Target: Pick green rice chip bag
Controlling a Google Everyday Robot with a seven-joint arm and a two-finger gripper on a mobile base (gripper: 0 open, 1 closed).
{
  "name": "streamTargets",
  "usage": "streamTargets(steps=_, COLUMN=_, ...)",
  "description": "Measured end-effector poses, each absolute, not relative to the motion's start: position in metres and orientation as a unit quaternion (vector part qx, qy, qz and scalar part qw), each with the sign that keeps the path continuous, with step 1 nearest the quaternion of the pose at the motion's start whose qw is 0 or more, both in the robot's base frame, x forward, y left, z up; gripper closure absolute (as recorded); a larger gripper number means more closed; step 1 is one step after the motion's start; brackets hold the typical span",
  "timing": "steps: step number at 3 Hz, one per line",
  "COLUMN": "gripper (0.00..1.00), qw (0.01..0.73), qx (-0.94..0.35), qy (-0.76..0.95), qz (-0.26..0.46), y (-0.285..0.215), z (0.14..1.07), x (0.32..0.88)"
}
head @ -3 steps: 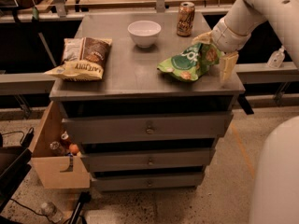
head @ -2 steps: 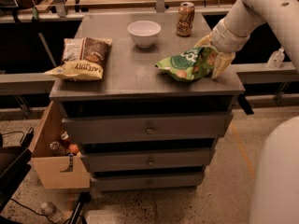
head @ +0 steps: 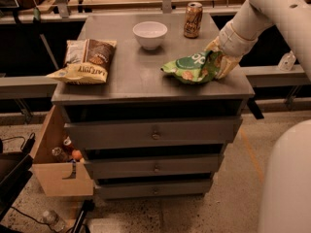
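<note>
The green rice chip bag (head: pixel 190 68) lies on the right side of the grey cabinet top (head: pixel 136 76), glossy green with a white logo and tan chips pictured. My gripper (head: pixel 217 62) comes in from the right on the white arm (head: pixel 272 8). It sits at the bag's right end, low over the top. The tan fingers (head: pixel 224 66) are closed on the bag's crumpled right edge, which is bunched up between them. The bag's left end still rests on the cabinet.
A brown, white and yellow chip bag (head: pixel 85 60) lies at the left. A white bowl (head: pixel 149 34) and a soda can (head: pixel 193 19) stand at the back, close behind the green bag. An open cardboard box (head: pixel 58 154) with bottles stands left of the drawers.
My gripper has moved left and down onto the bag's right end and closed on it. The bag has crumpled and shifted slightly left.
</note>
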State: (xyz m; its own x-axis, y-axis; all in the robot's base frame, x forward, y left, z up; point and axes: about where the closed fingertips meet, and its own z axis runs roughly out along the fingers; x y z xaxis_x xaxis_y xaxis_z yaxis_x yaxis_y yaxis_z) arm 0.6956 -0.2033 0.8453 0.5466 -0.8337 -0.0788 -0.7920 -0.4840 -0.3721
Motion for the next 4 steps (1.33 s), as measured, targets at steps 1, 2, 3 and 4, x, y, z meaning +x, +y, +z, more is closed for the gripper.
streamTargets(steps=1, gripper=1.0, qw=0.186, qx=-0.86, qy=0.473, qz=-0.056, y=-0.203, z=0.845, x=0.696)
streamTargets(steps=2, gripper=1.0, qw=0.185, qx=-0.859, qy=0.475, qz=-0.056, y=-0.203, z=0.845, x=0.697)
streamTargets(steps=3, gripper=1.0, qw=0.197, qx=-0.84, qy=0.504, qz=-0.053, y=-0.219, z=0.87, x=0.692)
streamTargets(steps=4, gripper=1.0, qw=0.194, qx=-0.811, qy=0.547, qz=-0.075, y=-0.245, z=0.925, x=0.682)
